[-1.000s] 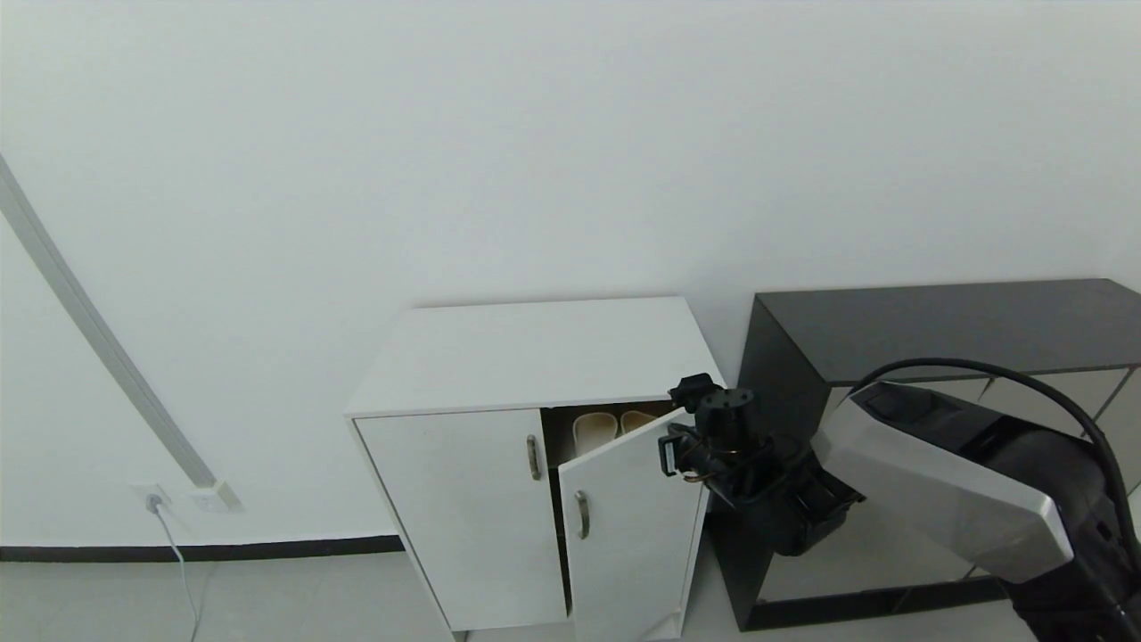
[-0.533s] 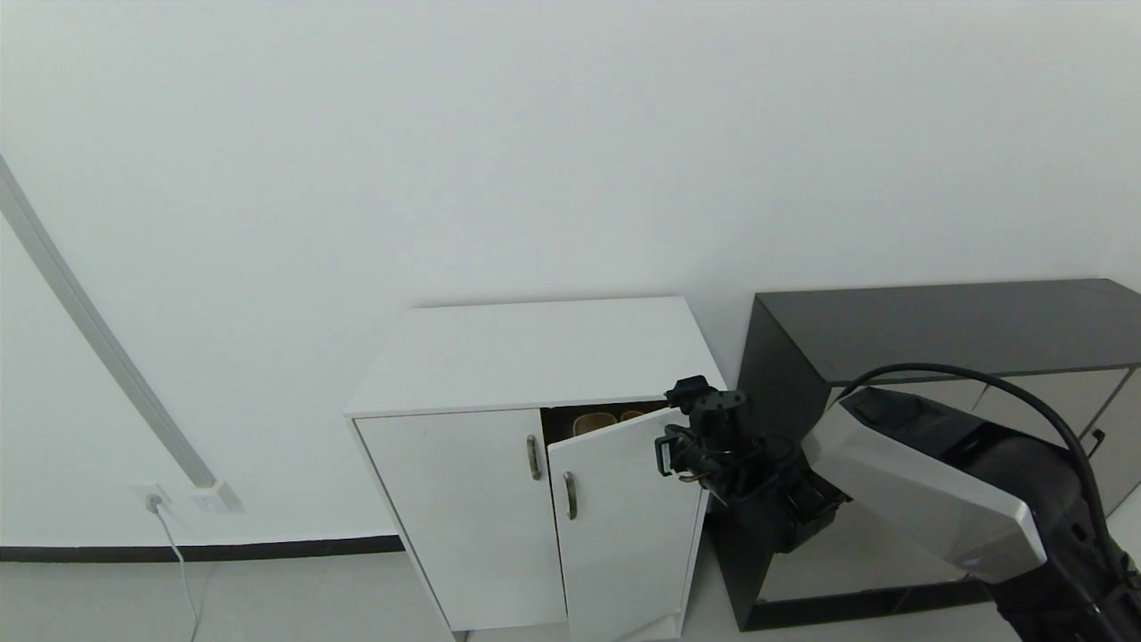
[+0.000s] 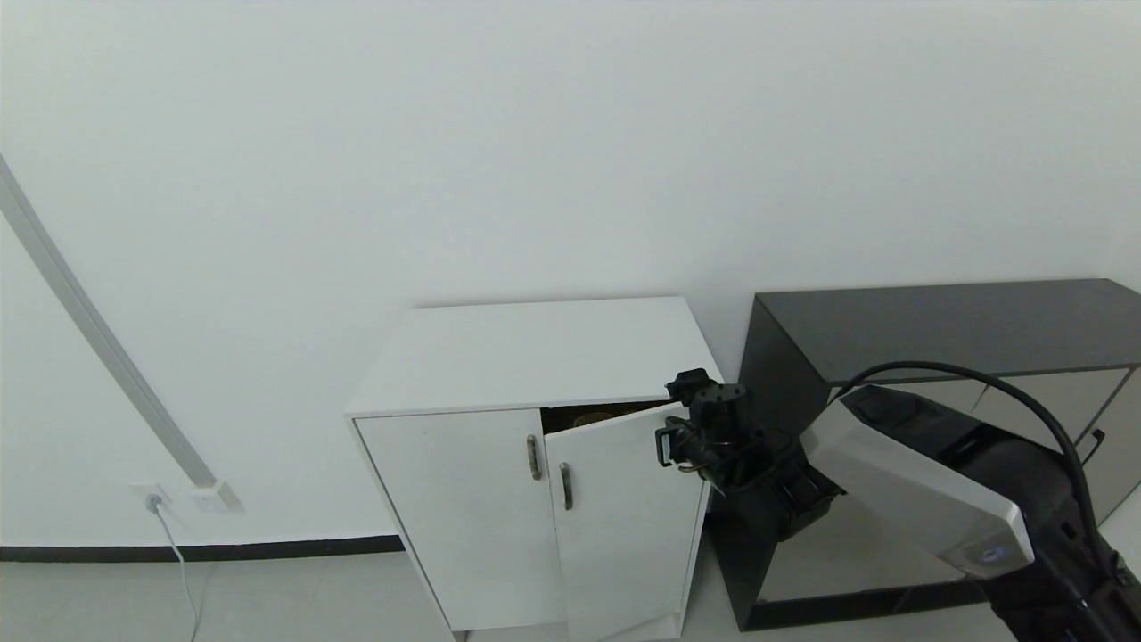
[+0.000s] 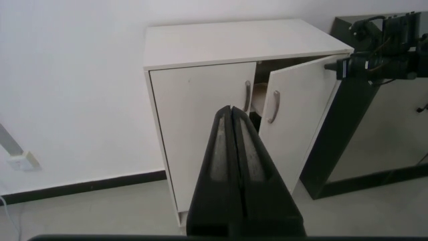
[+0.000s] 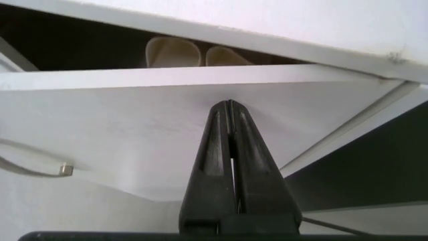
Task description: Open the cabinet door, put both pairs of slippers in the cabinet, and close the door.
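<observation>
Hanging well back from the white cabinet [image 3: 535, 357], the left gripper [image 4: 232, 114] had its fingers pressed together and held nothing. The cabinet's left door [image 3: 455, 508] was shut. The right door [image 3: 624, 526] stood just ajar, hinged on its right edge, with its handle [image 3: 565, 486] at the free edge by the centre seam. Through the narrow gap above it, pale slippers [image 5: 172, 51] lay inside. The right gripper [image 5: 231, 107], fingers closed together and empty, seemed to rest its tip against the door's outer face, high up toward the hinge side. The door lay straight ahead of it, so the remaining push ran into the cabinet, and the right arm was plainly the nearer one. Just right of the cabinet stood a black sideboard [image 3: 936, 325]. Compared with a second earlier, the door had swung from well open to nearly shut. The gripper had followed it inward, and far less of the slippers showed in the head view.
</observation>
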{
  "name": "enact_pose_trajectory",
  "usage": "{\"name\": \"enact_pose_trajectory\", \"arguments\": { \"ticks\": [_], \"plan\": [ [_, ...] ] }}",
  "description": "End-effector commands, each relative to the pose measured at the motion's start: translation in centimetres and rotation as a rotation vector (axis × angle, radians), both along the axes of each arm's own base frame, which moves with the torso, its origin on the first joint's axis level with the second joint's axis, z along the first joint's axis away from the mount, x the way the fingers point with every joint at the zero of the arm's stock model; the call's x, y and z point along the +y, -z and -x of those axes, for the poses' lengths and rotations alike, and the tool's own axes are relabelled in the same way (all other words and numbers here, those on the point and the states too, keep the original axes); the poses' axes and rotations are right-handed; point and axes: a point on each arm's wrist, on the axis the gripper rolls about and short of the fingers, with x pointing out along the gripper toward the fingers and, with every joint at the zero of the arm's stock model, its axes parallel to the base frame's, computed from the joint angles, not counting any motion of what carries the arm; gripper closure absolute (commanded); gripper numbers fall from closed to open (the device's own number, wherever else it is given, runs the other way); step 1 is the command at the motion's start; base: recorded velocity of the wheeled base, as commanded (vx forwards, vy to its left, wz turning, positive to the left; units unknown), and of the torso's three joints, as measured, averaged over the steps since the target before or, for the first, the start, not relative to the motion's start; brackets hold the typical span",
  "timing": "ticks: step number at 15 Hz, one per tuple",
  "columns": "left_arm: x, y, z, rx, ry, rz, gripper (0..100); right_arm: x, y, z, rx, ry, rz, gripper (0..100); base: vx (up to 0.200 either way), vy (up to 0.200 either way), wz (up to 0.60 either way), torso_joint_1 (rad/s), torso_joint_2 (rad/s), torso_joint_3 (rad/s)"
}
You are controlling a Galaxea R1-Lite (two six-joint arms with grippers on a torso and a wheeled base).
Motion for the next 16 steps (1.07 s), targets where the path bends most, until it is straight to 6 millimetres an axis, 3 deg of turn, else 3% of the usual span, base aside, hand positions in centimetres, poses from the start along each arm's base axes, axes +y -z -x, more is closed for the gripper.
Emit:
{"name": "enact_pose_trajectory", "arguments": {
  "ticks": [1,16],
  "plan": [
    [0.0,0.0,0.0,0.000,0.000,0.000,100,-0.1,0.2,-0.5,-0.001,0.006,0.000,100,0.000,0.000,0.00,0.000,0.00,0.000],
    [0.0,0.0,0.0,-0.001,0.000,-0.002,100,0.4,0.0,-1.9,-0.004,0.013,0.000,100,0.000,0.000,0.00,0.000,0.00,0.000]
  ]
}}
